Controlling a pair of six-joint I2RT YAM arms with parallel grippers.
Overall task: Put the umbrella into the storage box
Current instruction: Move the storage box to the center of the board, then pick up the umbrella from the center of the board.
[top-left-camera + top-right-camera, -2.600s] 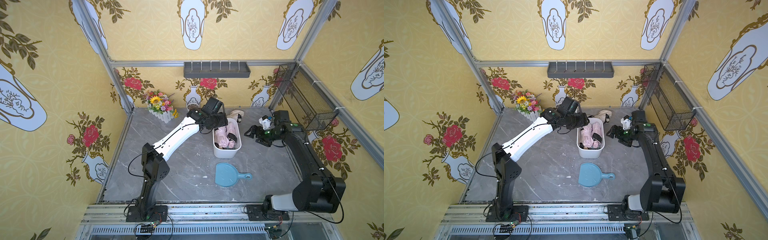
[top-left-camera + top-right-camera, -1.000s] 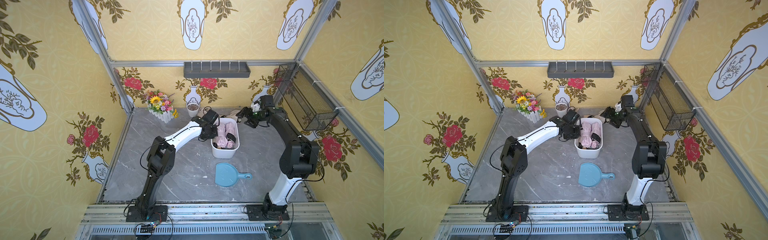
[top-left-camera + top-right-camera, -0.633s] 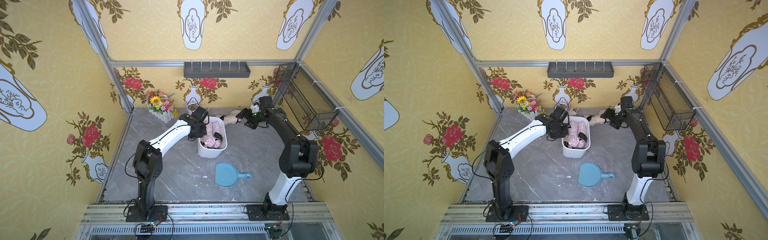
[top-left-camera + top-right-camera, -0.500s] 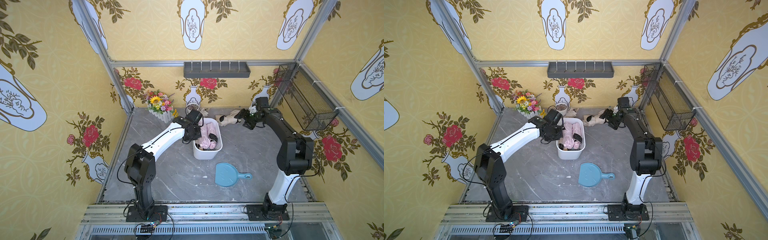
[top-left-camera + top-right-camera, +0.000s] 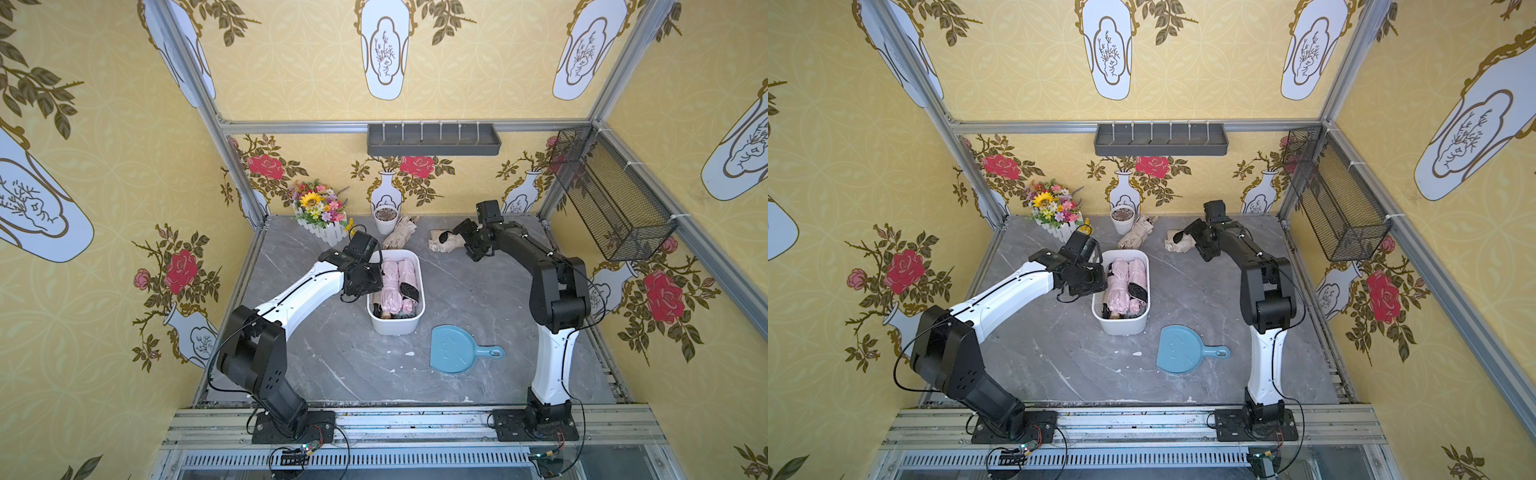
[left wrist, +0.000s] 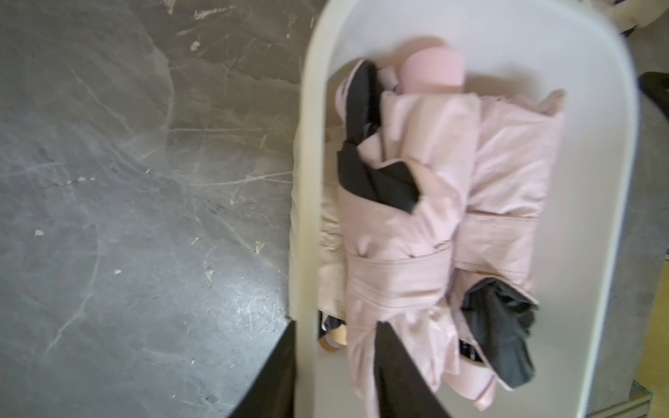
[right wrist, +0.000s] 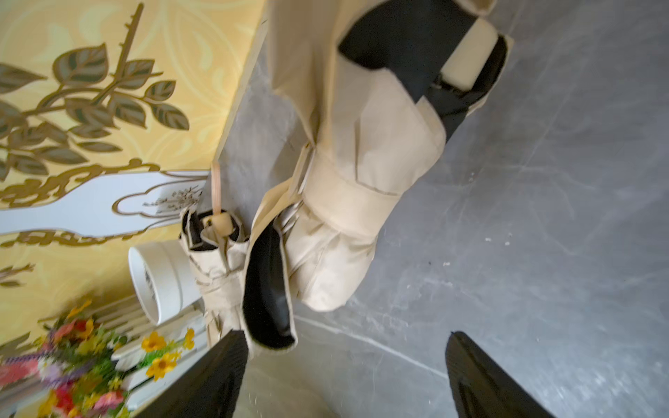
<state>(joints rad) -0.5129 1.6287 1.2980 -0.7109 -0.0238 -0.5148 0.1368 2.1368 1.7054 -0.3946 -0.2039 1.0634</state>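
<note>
Storage box: the white tub [image 5: 395, 322] sits mid-tabletop [image 5: 478, 299], smooth plastic with rounded corners and a rolled rim; two pink folded umbrellas [image 5: 392, 282] lie side by side inside.
Next umbrella: a beige folded umbrella [image 5: 441, 241] lies flat near the back wall, close to the tub; soft creased fabric, black lining showing, a strap around its middle.
Second beige umbrella: another [image 5: 398, 232] rests against the small white pot [image 5: 385, 219].
Right claw: the right claw [image 7: 344, 376] stands wide open and empty, one finger [image 7: 202, 380] just beside the beige fabric.
Left claw: the left claw [image 6: 333, 369] straddles the tub's side wall, one finger outside, one inside; parted, I judge, though whether it pinches the rim I cannot tell.
Step in hand: grasping the beige umbrella, I reckon.
Doing it well: straddle the strapped middle, where the bundle is firmest, and bite the core, not loose folds.
Handling: likely floppy; carry it level.
</note>
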